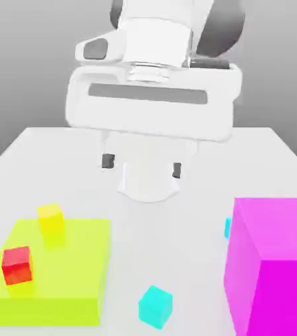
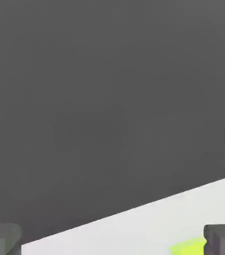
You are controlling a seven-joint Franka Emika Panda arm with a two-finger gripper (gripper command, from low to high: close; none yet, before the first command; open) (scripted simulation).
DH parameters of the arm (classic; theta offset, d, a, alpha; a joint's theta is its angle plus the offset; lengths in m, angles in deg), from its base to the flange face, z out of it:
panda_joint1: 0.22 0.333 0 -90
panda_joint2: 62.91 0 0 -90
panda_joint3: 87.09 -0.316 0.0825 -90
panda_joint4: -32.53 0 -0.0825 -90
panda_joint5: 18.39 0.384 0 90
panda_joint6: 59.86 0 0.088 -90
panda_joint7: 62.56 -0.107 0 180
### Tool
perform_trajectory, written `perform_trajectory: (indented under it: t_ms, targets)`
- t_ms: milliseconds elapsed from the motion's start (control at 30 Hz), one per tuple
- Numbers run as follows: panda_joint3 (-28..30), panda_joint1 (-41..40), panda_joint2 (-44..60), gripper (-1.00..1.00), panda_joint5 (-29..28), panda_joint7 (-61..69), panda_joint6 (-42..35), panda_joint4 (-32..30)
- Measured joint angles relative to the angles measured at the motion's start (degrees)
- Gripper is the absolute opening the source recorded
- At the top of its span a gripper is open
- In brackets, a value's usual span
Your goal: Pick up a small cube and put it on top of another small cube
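Table: white top [image 1: 194, 256] carrying everything; the step in hand looks like the approach to the first cube.
Gripper: raised above the table [image 1: 142, 165], fingers spread wide with nothing between them; keep them so until they straddle a cube.
Magenta block: at the exterior view's right [image 1: 286, 289], tall enough to foul the hand, so come down from straight above.
Lime slab: at the exterior view's left [image 1: 79, 259], bearing the red cube [image 1: 17, 265] and yellow cube [image 1: 51, 219]; pass well over both.
Cyan cube: on the table between slab and block [image 1: 156, 306], turned askew; turn the wrist to match its flat sides, centre, then close gently.
Cyan sliver: beside the magenta block [image 1: 228, 228], perhaps a second cube, mostly hidden.
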Motion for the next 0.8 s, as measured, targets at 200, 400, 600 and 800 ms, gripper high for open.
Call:
perform_trajectory:
  t_ms: [200,400,600,800]
  targets:
    - [-0.21,-0.13,12.28,0.0,-0.62,-7.25,5.75,-3.23]
    - [0.48,0.99,24.31,0.0,0.42,-11.37,12.89,-4.76]
    - [3.63,3.58,31.89,-1.0,-2.16,-13.51,18.79,-3.33]
    - [3.11,3.23,30.39,-1.0,-1.51,-13.08,17.71,-3.65]
